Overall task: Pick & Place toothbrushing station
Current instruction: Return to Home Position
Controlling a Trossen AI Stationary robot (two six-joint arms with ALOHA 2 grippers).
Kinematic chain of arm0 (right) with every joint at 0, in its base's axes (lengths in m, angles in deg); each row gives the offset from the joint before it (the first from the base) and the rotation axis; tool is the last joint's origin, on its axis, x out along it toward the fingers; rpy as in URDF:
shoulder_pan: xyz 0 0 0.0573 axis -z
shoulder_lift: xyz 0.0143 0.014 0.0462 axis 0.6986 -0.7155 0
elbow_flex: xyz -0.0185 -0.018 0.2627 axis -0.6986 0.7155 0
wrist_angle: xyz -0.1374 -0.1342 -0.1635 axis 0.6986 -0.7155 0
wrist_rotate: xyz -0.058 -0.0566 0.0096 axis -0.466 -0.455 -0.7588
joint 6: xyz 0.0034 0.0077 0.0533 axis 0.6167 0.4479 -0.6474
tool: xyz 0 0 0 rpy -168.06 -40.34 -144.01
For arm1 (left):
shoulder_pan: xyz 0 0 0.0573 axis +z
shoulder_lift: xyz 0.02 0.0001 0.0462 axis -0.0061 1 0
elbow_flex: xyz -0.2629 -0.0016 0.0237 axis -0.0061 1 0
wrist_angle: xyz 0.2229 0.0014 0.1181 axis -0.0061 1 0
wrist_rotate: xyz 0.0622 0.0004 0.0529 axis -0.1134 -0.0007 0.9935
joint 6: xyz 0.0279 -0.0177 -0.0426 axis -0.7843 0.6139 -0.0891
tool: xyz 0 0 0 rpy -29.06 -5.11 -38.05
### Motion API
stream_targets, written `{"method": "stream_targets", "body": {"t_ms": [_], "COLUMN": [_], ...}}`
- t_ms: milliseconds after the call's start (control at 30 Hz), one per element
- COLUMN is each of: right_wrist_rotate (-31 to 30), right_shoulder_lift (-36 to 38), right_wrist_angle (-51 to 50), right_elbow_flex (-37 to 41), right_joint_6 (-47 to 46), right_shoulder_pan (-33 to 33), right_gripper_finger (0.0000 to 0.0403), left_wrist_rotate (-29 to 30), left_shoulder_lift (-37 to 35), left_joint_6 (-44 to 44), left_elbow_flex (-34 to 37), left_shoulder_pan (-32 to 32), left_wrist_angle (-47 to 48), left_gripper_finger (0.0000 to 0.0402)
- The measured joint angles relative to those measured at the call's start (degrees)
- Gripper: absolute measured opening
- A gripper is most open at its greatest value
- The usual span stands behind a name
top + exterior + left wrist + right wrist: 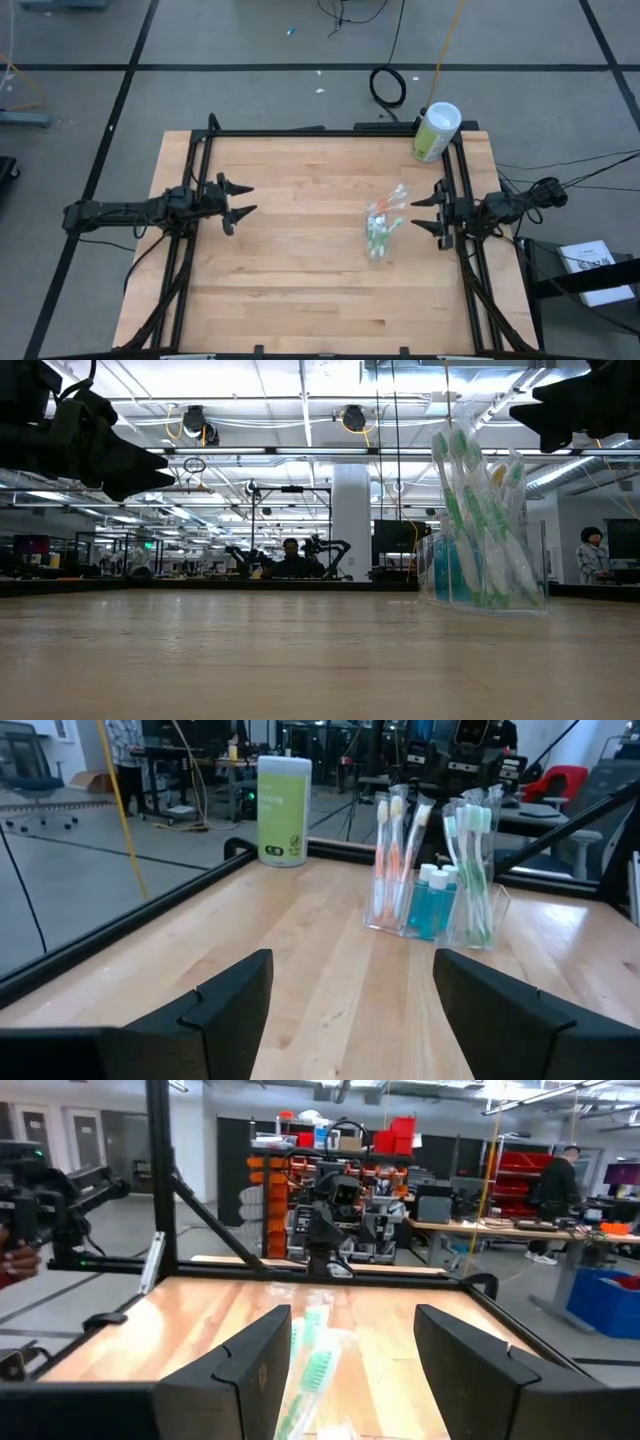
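Left gripper (240,200), fingers spread and empty, hangs near the left edge of the pale wooden bench (290,290); right gripper (418,213), likewise spread and empty, hangs near the right edge. Just beside it stands the clear plastic organizer (380,228) of white, green and orange toothbrushes and teal tubes. Risk: an inward swing of the right arm would likely topple this light, top-heavy holder. A pale-green, white-lidded canister (436,131) occupies the far right corner.

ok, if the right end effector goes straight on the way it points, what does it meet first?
Probably the clear organizer of toothbrushes: it stands close ahead, in line with the open right end effector, and nothing shows between them.
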Motion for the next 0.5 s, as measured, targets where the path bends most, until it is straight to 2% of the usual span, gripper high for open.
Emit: {"method": "stream_targets", "body": {"t_ms": [200, 500], "right_wrist_rotate": [-5.61, -5.75], "right_shoulder_lift": [0.07, 0.04], "right_wrist_angle": [-0.70, -0.35], "right_elbow_flex": [0.08, 1.61], "right_joint_6": [-1.50, 1.15], "right_shoulder_pan": [0.02, 0.02], "right_gripper_finger": [0.0207, 0.0206], "left_wrist_rotate": [-0.04, 0.04], "left_shoulder_lift": [-2.04, -5.14], "left_joint_6": [-0.86, -1.11], "left_elbow_flex": [-0.02, 0.00], "left_shoulder_pan": [0.00, 0.00], "left_wrist_angle": [0.68, 3.59], "left_gripper_finger": [0.0283, 0.0283]}}
